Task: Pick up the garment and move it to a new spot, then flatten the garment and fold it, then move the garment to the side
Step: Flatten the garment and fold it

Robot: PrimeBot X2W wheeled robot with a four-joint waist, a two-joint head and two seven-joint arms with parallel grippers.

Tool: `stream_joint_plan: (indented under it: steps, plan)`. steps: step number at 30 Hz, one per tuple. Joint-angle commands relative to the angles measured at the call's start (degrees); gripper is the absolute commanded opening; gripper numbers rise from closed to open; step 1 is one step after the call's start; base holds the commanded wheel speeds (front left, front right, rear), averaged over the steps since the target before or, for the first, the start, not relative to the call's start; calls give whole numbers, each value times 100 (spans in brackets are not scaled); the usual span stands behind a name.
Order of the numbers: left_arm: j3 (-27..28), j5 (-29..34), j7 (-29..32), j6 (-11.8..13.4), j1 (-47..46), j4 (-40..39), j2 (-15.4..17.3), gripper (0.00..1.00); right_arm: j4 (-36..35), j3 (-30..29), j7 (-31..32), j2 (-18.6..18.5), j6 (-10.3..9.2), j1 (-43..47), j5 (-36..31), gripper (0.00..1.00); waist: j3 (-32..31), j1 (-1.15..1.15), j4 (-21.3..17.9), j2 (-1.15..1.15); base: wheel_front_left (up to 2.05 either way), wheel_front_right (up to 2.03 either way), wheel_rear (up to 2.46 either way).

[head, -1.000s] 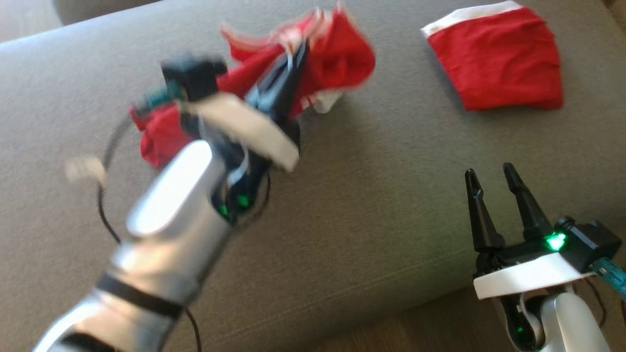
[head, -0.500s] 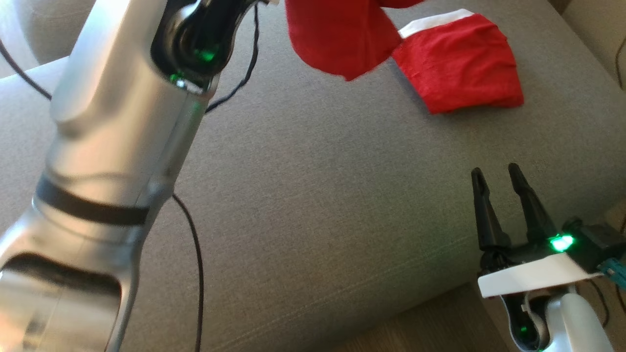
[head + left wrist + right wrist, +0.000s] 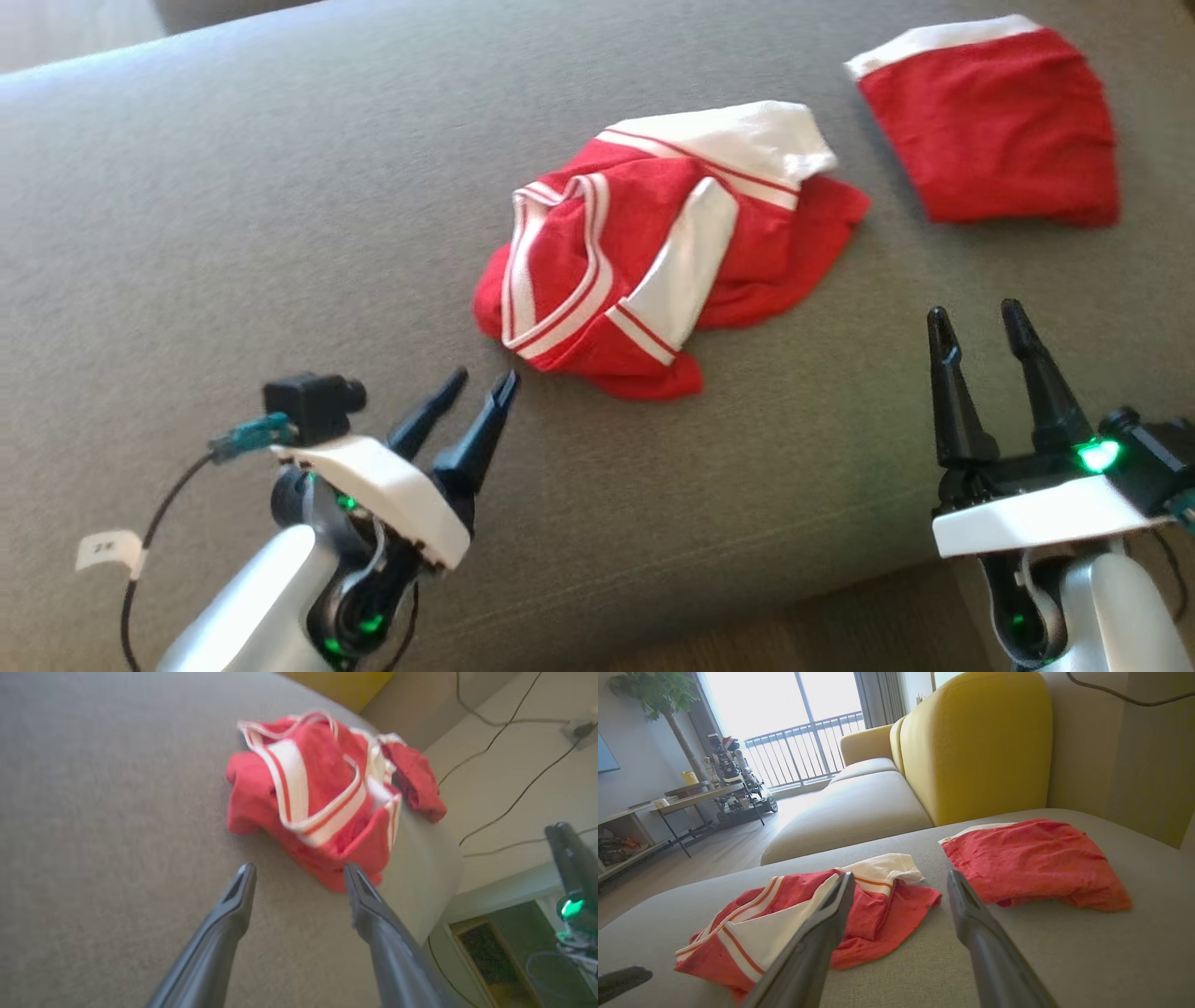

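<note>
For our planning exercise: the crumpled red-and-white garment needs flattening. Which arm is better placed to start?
Probably left: the left gripper is open, tips just short of the garment; the right gripper sits farther off.

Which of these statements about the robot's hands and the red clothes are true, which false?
1. The crumpled red-and-white striped garment lies loose on the grey fabric cushion. True.
2. The left hand grips it. False: its fingers stand open, with nothing between them.
3. The folded red garment with a white band lies apart from the crumpled one. True.
4. The right hand holds the folded garment. False: it is open and empty.
</note>
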Motion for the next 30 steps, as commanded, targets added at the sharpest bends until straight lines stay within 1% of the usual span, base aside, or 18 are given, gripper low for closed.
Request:
stream_joint_plan:
  steps: [1, 4, 6, 9, 10, 13, 15, 17, 21, 25, 30]
  plan:
    - [390, 124, -506, 129, -241, -492, 49, 100, -183, 58, -37, -44, -1, -221, -121, 100, 82, 0, 381, 0, 0, 0, 0]
    - [602, 172, -935, 316, -168, -597, -60, 100, -190, 91, -37, -44, -1, -251, -175, 100, 75, 0, 527, 0, 0, 0, 0]
    - [652, 152, -1012, 382, -195, -593, -168, 100, -189, 122, -37, -44, -1, -269, -196, 100, 83, 0, 572, 0, 0, 0, 0]
    - [515, 85, -818, 391, -321, -534, -357, 100, -201, 157, -37, -44, -1, -289, -222, 100, 125, 0, 588, 0, 0, 0, 0]
    - [515, 85, -818, 391, -321, -534, -357, 100, -201, 157, -37, -44, -1, -289, -222, 100, 125, 0, 588, 0, 0, 0, 0]
    - [320, 29, -541, 308, -484, -465, -500, 100, -203, 178, -37, -44, -1, -300, -254, 100, 191, 0, 548, 0, 0, 0, 0]
    - [261, 48, -497, 257, -592, -400, -550, 100, -202, 173, -37, -44, -1, -305, -269, 100, 235, 0, 502, 0, 0, 0, 0]
    - [243, 92, -488, 271, -679, -304, -567, 100, -204, 160, -37, -44, -1, -313, -279, 100, 271, 0, 453, 0, 0, 0, 0]
    - [227, 118, -382, 399, -767, -57, -581, 100, -205, 144, -37, -44, -1, -312, -287, 100, 296, 0, 367, 0, 0, 0, 0]
    - [139, 127, -199, 484, -756, 26, -553, 100, -205, 139, -37, -44, -1, -292, -281, 100, 292, 0, 317, 0, 0, 0, 0]
    - [89, 159, -128, 588, -743, 64, -548, 100, -197, 176, -37, -44, -1, -255, -260, 100, 258, 0, 275, 0, 0, 0, 0]
